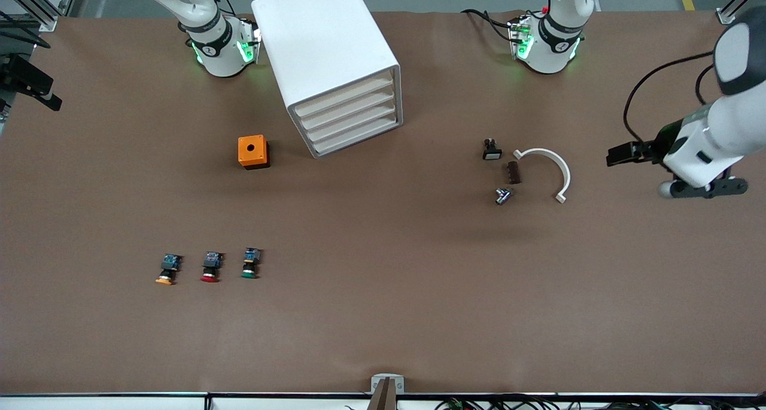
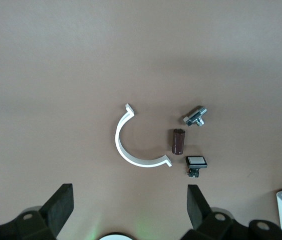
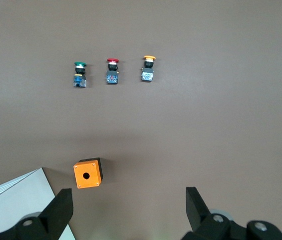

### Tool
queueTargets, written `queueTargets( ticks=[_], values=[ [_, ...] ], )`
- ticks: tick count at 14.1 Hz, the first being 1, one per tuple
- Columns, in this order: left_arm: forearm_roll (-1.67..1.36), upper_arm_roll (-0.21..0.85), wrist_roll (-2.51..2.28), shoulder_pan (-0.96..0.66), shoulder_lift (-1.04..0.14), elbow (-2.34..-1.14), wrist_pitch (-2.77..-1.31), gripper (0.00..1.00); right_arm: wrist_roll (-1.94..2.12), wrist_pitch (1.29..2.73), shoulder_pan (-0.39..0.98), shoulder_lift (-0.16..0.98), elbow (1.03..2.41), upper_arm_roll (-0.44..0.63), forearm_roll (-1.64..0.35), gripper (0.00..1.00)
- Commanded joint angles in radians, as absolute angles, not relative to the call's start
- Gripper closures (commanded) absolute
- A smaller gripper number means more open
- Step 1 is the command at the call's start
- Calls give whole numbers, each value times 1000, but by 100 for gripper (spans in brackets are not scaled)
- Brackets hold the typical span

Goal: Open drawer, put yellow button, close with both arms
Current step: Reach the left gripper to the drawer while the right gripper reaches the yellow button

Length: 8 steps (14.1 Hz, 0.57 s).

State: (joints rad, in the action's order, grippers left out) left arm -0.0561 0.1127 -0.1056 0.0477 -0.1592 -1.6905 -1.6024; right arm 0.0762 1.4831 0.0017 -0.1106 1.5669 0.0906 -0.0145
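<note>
Front view: white cabinet point(image 1: 326, 57) stands in the upper centre of the frame on the brown table point(image 1: 383, 314), turned at an angle, its four drawer fronts facing the lower right. Top drawer point(image 1: 345, 97) sits flush with the three below it: closed.

Yellow button point(image 1: 167, 269) lies in the lower left of the frame, outermost in a row of three toward the right arm's end of the table; red button point(image 1: 210, 267) just beside it, green button point(image 1: 251, 263) next, all three apart from one another. Caps point toward the front camera. Nothing touches the yellow button. Orange box point(image 1: 254, 151) with a round hole in its top sits between that row and the cabinet, near the cabinet's lower corner.

Right of centre: white curved clip point(image 1: 549, 169), dark brown cylinder point(image 1: 513, 172) beside it, a small black switch point(image 1: 492, 151) and a small metal part point(image 1: 502, 196), clustered but separate.

Left gripper point(image 2: 130, 206) hangs over the clip cluster, fingers point(image 2: 61, 206) spread wide, holding nothing. Right gripper point(image 3: 128, 210) hangs over the table beside the orange box, fingers point(image 3: 62, 210) likewise spread wide and empty; a cabinet corner shows in the lower left of its wrist view.
</note>
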Motion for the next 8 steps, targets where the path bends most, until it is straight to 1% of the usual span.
queueTargets(
  ticks=[1,3,4,6,8],
  values=[
    [-52,126,-150,34,-230,-1669,-1585,0,86,1489,-40,-34,1554,78,-6,0],
    [-54,135,-256,-17,-268,-1649,-1577,0,92,1502,-40,65,1549,78,-11,0],
    [-55,137,-331,-43,-303,-1602,-1548,0,94,1528,-41,115,1546,78,-5,0],
    [-99,137,-536,-113,-423,-1453,-1435,0,94,1638,-44,220,1542,78,-9,0],
    [-190,137,-755,-168,-472,-1398,-1414,0,95,1742,-58,297,1548,78,-20,0]
  ],
)
